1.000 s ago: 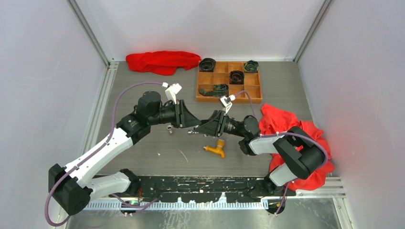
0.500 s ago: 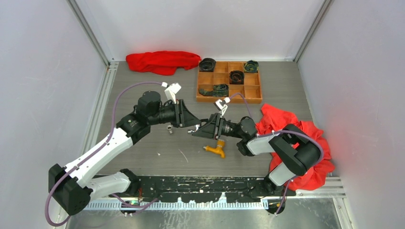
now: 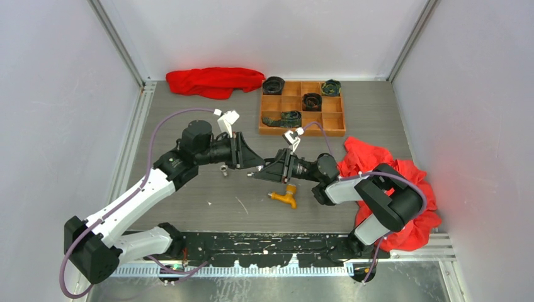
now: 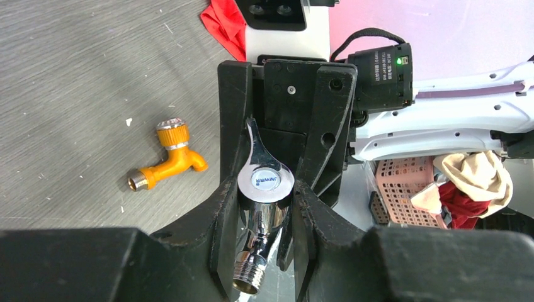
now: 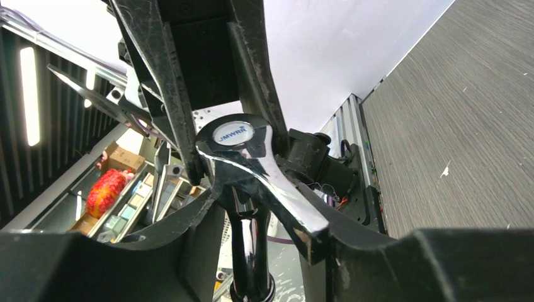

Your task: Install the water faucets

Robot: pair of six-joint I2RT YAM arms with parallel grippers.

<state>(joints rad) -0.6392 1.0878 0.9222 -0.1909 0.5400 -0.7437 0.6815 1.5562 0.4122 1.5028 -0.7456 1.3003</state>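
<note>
The shiny silver faucet with its flat handle is clamped at its cap between my left gripper's fingers, threaded end pointing toward the camera. My right gripper faces it head-on, fingers parted on either side of the silver faucet; the handle end rests against one right finger. Both grippers meet above mid-table, the left gripper and the right gripper tip to tip. The orange-yellow faucet lies loose on the table just in front of them, also in the left wrist view.
A wooden compartment tray with dark rolled items stands at the back. One red cloth lies at the back left, another under the right arm. A small metal part lies below the left wrist. A black rail runs along the near edge.
My right gripper is now closing its fingers around the silver faucet. The left arm and the orange-yellow faucet have not moved.
</note>
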